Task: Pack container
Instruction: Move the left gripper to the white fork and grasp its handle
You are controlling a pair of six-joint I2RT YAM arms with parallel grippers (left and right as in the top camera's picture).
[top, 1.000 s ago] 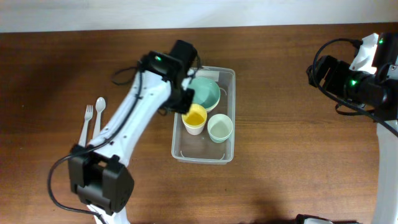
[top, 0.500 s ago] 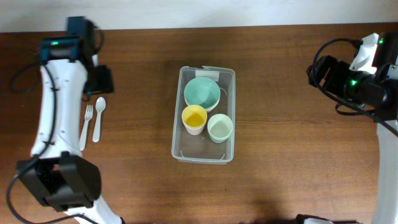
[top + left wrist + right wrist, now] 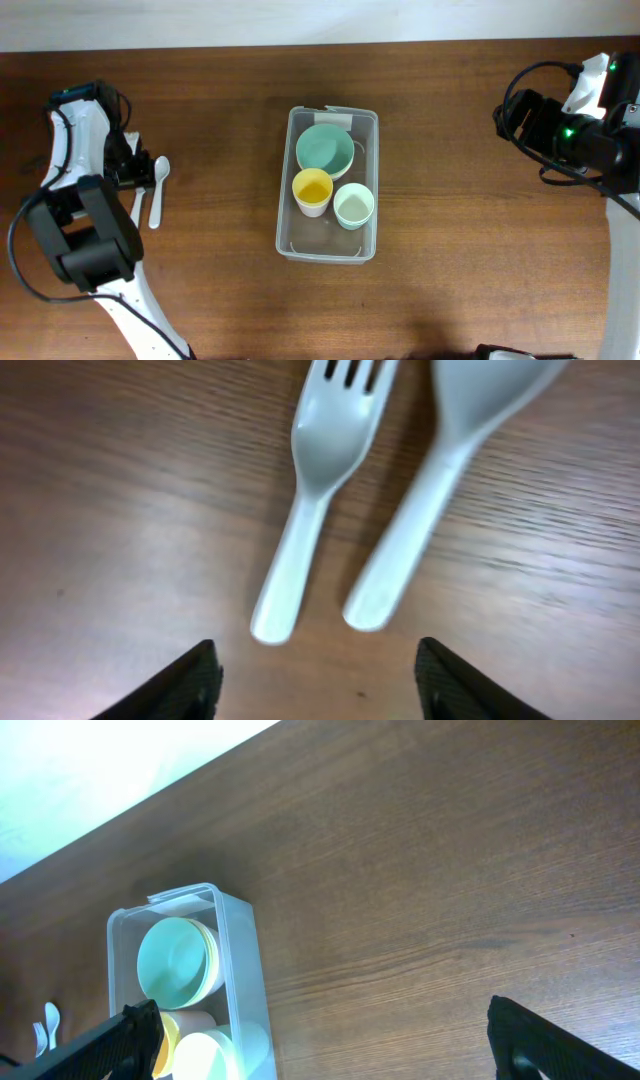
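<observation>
The clear plastic rectangular container (image 3: 326, 244) sits near the middle of the brown wooden table (image 3: 460, 260), with its short ends facing the far and near edges. A small white label (image 3: 337, 118) sits at the far end. Inside it a teal round bowl (image 3: 325, 151) fills the far half. A yellow cup (image 3: 312, 190) and a pale green cup (image 3: 353, 206) stand side by side just in front of it. The near end of the tub is bare.

Over on the left side, well apart from the container, the left arm (image 3: 72, 130) is folded back on itself. It rises from its base, bends short of the far edge and comes down with its wrist pointing at the tabletop. The left gripper (image 3: 320, 682) hangs low over two pieces of white plastic cutlery. Its dark fingers (image 3: 190, 682) are spread wide with nothing between them. Its wrist camera shows a white plastic fork (image 3: 318, 470) and a white plastic spoon (image 3: 425, 520) lying side by side. Their handle ends point toward the gripper, and neither touches a finger. From above only the spoon (image 3: 157, 190) shows clearly beside the wrist.

The right arm (image 3: 575, 135) is held high at the far right edge of the table, well away from everything. The right gripper (image 3: 335, 1045) is spread wide and empty, and its camera looks across bare wood to the container (image 3: 250, 1005) at lower left.
</observation>
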